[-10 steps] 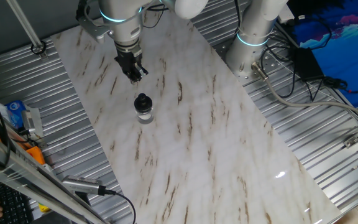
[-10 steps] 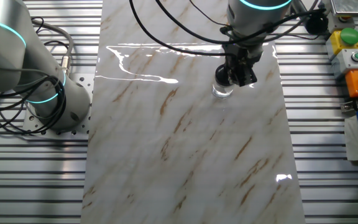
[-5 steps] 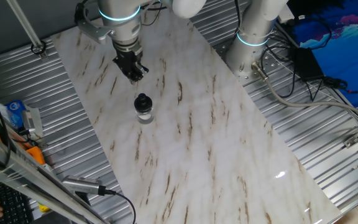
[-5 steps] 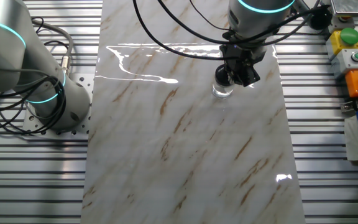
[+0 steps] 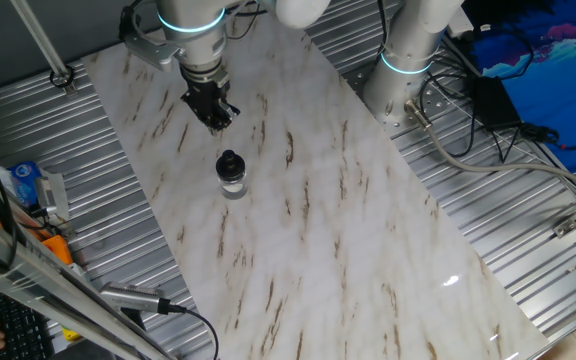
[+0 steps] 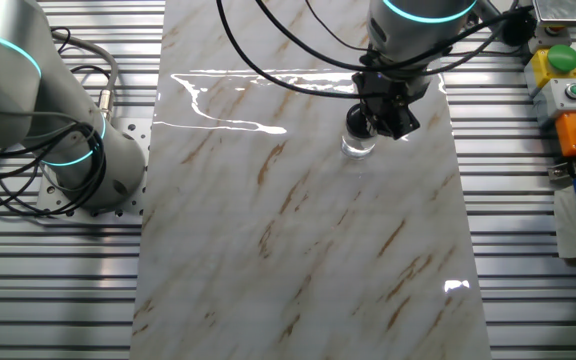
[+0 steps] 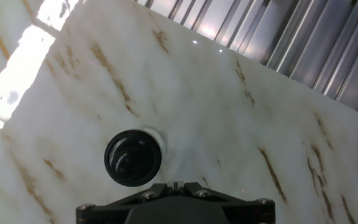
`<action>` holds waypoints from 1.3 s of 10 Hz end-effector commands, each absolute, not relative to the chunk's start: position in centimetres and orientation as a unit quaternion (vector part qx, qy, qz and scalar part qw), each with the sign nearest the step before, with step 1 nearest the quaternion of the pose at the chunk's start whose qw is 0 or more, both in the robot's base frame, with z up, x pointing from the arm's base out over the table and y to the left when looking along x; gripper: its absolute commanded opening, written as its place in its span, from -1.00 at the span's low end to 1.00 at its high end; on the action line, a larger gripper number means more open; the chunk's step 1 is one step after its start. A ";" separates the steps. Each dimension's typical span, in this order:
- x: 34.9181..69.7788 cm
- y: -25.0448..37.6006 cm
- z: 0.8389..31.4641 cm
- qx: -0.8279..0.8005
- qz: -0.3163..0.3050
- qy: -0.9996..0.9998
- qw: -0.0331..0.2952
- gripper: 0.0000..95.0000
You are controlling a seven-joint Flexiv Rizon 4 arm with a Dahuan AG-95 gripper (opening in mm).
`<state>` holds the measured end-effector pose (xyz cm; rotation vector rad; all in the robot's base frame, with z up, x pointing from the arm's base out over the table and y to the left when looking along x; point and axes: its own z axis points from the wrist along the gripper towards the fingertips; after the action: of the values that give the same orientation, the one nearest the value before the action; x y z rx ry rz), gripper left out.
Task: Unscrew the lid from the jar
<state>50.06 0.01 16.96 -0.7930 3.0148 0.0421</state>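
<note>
The jar (image 5: 232, 181) is small, clear glass, and stands upright on the marble table. Its top is a black round that reads as the lid (image 5: 229, 161) sitting on it. In the hand view the lid (image 7: 133, 157) is a black disc at lower left, with a sliver of the jar's glass (image 7: 156, 136) beside it. My gripper (image 5: 217, 119) hangs above the table, beyond the jar and apart from it. In the other fixed view the gripper (image 6: 392, 121) partly overlaps the jar (image 6: 358, 146). In the hand view the gripper (image 7: 174, 184) has its jaws together, with nothing between them.
The marble table (image 5: 308, 230) is flanked by ribbed metal panels (image 5: 48, 130). A second arm's white base (image 5: 408, 60) stands at the far right with cables. A control box with buttons (image 6: 568, 90) sits beside the table in the other fixed view.
The gripper has turned slightly in place. The jar and its black top have not moved.
</note>
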 end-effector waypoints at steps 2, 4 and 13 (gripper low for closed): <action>50.0 0.0 17.0 -0.259 0.015 0.966 0.014 -1.00; 50.0 0.0 17.0 -0.259 0.017 0.966 0.014 -1.00; 50.0 0.0 17.0 -0.254 0.028 0.967 0.015 -1.00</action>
<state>49.99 -0.02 17.02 -0.7729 3.0095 0.1090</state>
